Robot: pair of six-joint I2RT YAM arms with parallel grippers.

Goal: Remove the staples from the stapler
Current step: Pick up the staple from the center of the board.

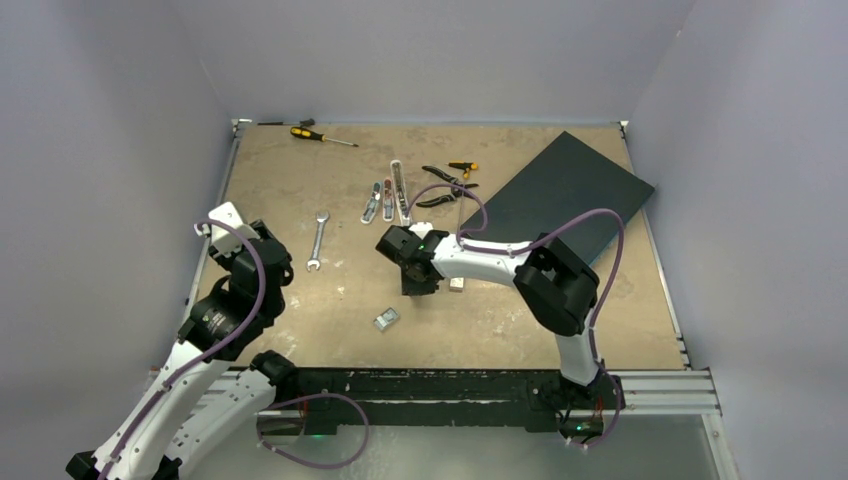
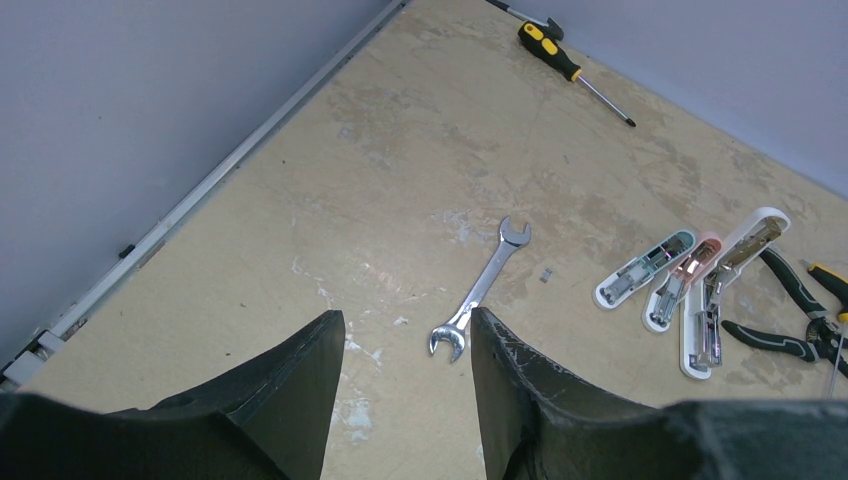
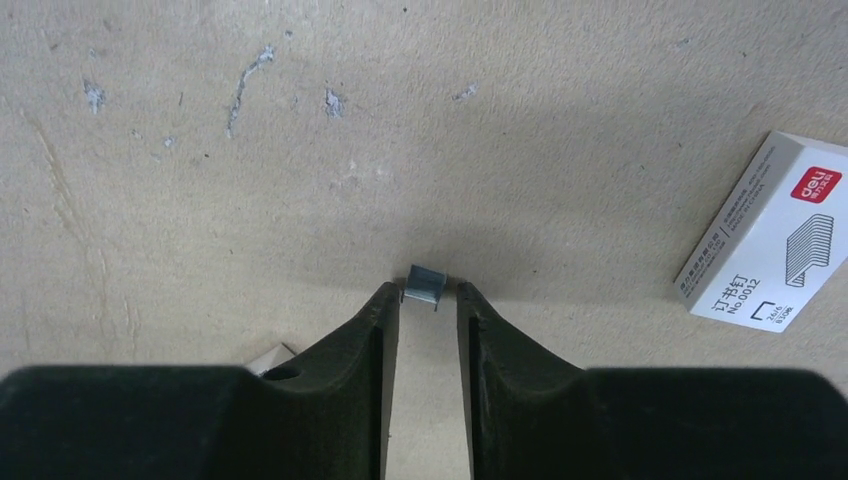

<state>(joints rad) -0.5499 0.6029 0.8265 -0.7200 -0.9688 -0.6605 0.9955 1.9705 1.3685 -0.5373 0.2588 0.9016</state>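
Note:
A short silvery-grey strip of staples (image 3: pixel 428 282) lies on the tan table right at the tips of my right gripper (image 3: pixel 428 292). Its fingers stand narrowly open on either side of the strip, with a thin gap on each side. In the top view this gripper (image 1: pixel 418 285) points down at mid table and hides the staples. Three staplers lie opened further back: a long white stapler (image 1: pixel 399 190) (image 2: pixel 725 290), a pink one (image 2: pixel 680 285) and a teal one (image 2: pixel 640 270). My left gripper (image 2: pixel 405 320) hangs open and empty above the left side of the table.
A white staple box (image 3: pixel 770 235) (image 1: pixel 456 284) lies just right of the right gripper. A small silvery object (image 1: pixel 386 319) sits nearer the front. A wrench (image 1: pixel 317 240), pliers (image 1: pixel 445 185), a screwdriver (image 1: pixel 320 135) and a black board (image 1: pixel 560 200) lie around.

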